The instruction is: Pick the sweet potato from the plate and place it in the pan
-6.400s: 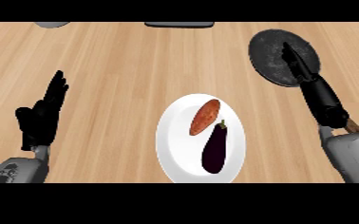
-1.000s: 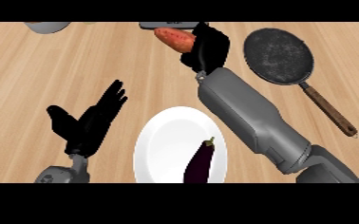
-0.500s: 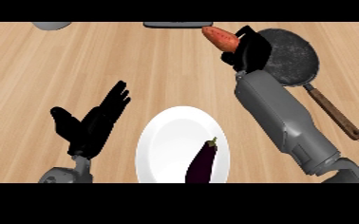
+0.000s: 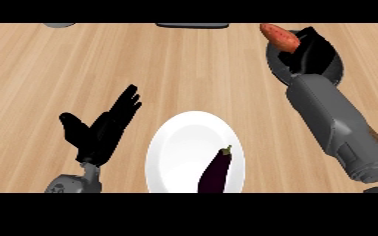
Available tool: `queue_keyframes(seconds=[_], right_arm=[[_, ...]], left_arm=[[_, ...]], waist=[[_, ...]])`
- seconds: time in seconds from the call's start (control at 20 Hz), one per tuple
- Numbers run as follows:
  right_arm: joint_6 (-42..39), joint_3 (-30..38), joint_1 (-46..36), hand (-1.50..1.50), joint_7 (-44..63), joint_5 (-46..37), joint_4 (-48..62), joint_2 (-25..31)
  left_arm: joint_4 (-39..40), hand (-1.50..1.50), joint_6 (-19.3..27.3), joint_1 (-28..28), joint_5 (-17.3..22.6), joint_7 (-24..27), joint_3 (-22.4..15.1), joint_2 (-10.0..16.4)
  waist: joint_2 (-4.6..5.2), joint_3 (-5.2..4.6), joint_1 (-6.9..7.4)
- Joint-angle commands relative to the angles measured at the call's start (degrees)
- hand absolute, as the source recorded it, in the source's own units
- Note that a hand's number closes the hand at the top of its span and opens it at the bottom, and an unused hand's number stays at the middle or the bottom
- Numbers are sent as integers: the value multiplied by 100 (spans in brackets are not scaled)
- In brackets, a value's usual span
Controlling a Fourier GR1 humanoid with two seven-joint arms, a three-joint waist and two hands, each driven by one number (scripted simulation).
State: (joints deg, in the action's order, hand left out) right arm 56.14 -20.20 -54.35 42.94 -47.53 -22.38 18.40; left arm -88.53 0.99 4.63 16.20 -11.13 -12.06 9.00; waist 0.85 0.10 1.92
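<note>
sweet potato [image 4: 280,36] is held in the right hand [image 4: 311,50], fingers curled round it, at the far left rim of the pan [image 4: 276,64]. left hand [image 4: 103,127] rests open beside the plate [image 4: 177,145], which holds an eggplant [image 4: 215,172].

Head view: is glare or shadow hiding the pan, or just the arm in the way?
Head view: even light on the counter, no glare; the pan is mostly hidden by the right hand and forearm, not shadow; black hand against dark pan is hard to separate; the orange sweet potato stands out at the pan's far left rim.
</note>
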Motion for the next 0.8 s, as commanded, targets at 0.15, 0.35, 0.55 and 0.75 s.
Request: queue_keyframes(seconds=[0.15, 0.35, 0.55, 0.75], right_arm=[[879, 815, 125, 150, -902, 550, 424, 597], [1079, 1107, 284, 150, -1592, 816, 631, 585], [881, 1426, 481, 150, -2277, 1174, 582, 896], [-460, 1612, 423, -150, -1895, 1397, 1323, 905]], left_arm=[[-179, 0, 7, -36, -32, -65, -58, -70], [247, 0, -105, 395, -15, -105, 73, -46], [99, 0, -144, 61, -115, 156, -102, -129], [-22, 0, -48, 192, -148, -15, -147, -179]], waist=[[33, 12, 98], [98, 19, 135], [119, 29, 199], [146, 34, 279]])
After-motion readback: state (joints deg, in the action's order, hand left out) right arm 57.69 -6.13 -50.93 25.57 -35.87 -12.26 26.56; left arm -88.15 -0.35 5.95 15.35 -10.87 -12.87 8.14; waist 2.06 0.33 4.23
